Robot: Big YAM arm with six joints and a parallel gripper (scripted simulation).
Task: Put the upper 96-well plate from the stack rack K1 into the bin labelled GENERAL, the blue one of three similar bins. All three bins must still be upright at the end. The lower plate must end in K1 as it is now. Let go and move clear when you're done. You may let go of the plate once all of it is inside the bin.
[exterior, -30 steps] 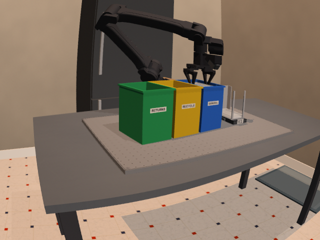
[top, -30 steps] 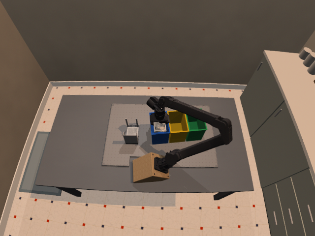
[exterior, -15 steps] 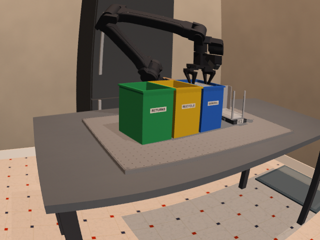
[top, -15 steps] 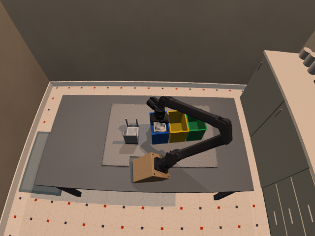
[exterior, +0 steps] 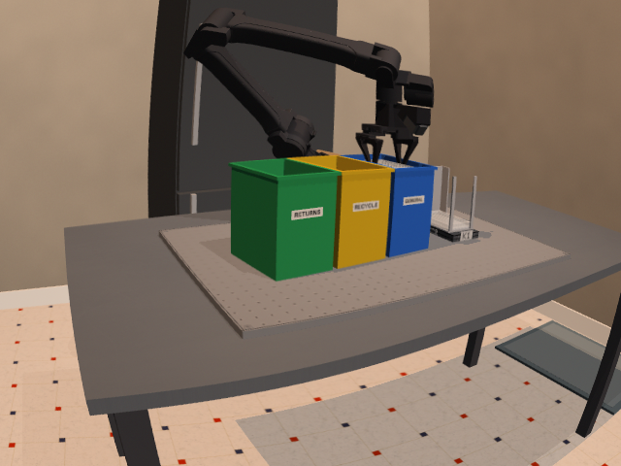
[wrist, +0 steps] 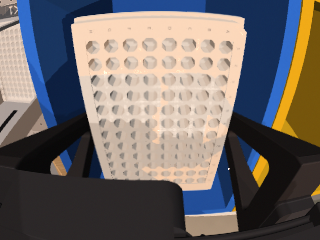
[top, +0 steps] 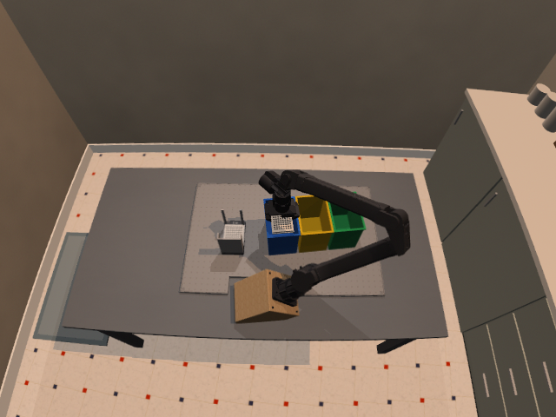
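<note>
My gripper [exterior: 388,156] is shut on the white 96-well plate [top: 282,223] and holds it flat at the mouth of the blue bin labelled GENERAL [exterior: 408,211]. In the exterior view only the plate's top edge [exterior: 393,162] shows above the rim. The stack rack K1 [top: 231,236] stands left of the blue bin and holds the lower plate [top: 233,231]; it also shows in the exterior view [exterior: 455,220].
The yellow bin RECYCLE [exterior: 362,216] touches the blue bin's side, and the green bin RETURNS [exterior: 283,220] stands beyond it. All three bins stand upright on the perforated mat. The arm's tan base box [top: 262,297] sits at the table's near edge.
</note>
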